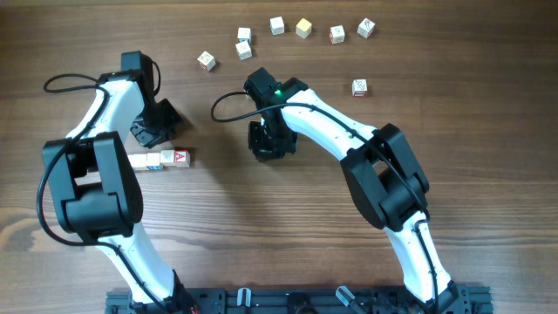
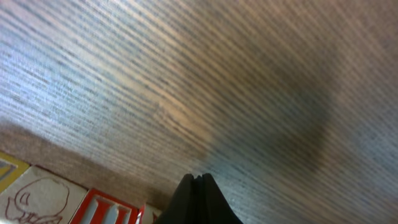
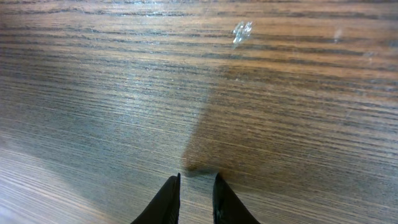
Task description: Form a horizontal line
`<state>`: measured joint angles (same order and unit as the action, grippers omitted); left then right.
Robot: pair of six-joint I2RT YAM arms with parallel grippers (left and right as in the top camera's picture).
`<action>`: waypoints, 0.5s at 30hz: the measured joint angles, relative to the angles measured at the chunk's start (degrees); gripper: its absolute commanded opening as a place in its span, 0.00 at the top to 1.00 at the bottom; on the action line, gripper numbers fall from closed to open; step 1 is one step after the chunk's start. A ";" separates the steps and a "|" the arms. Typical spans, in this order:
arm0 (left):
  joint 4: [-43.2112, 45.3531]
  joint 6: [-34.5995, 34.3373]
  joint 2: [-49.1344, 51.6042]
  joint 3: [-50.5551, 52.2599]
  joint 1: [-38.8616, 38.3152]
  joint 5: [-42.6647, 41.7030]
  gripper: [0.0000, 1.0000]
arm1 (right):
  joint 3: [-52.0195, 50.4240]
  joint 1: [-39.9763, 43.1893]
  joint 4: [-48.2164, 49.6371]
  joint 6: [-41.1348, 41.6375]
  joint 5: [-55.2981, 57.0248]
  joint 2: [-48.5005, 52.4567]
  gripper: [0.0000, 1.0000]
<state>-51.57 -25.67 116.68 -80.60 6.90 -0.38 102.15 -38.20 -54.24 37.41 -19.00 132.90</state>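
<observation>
The horizontal line (image 1: 162, 159) is a short bar of whitish letter cubes touching edge to edge, left of the table's middle, with a red "A" cube (image 1: 180, 158) at its right end. My left gripper (image 1: 150, 133) hovers just above it, shut and holding nothing. In the left wrist view the shut fingertips (image 2: 198, 178) point at bare wood, and the line's cubes (image 2: 37, 198) show at the bottom left, one with a red letter (image 2: 102, 211). My right gripper (image 1: 268, 146) stands at the table's middle, its jaws (image 3: 198, 180) slightly open over bare wood.
Several loose cubes lie along the far edge: one at the left (image 1: 206, 59), a close pair (image 1: 243, 50), a yellowish-green one (image 1: 302, 28), and whitish ones (image 1: 366, 28). A single cube (image 1: 359, 86) sits nearer, to the right of my right arm.
</observation>
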 measured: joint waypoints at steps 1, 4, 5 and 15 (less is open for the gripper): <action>-0.33 0.00 0.00 0.00 0.00 0.00 0.96 | 0.00 0.00 0.00 0.00 -0.02 0.00 0.80; -1.29 0.00 0.00 0.00 0.00 0.00 0.96 | 0.00 0.00 0.00 0.00 -0.02 0.00 0.80; -1.44 0.00 0.00 0.00 0.00 0.00 0.96 | 0.00 0.00 0.00 0.00 -0.02 0.00 0.80; -3.15 0.00 0.00 0.00 0.00 0.00 0.96 | 0.00 0.00 0.02 0.00 0.00 0.00 0.80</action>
<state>-54.72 -25.67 116.68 -80.60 6.90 -0.38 102.15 -38.20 -54.22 37.41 -19.00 132.90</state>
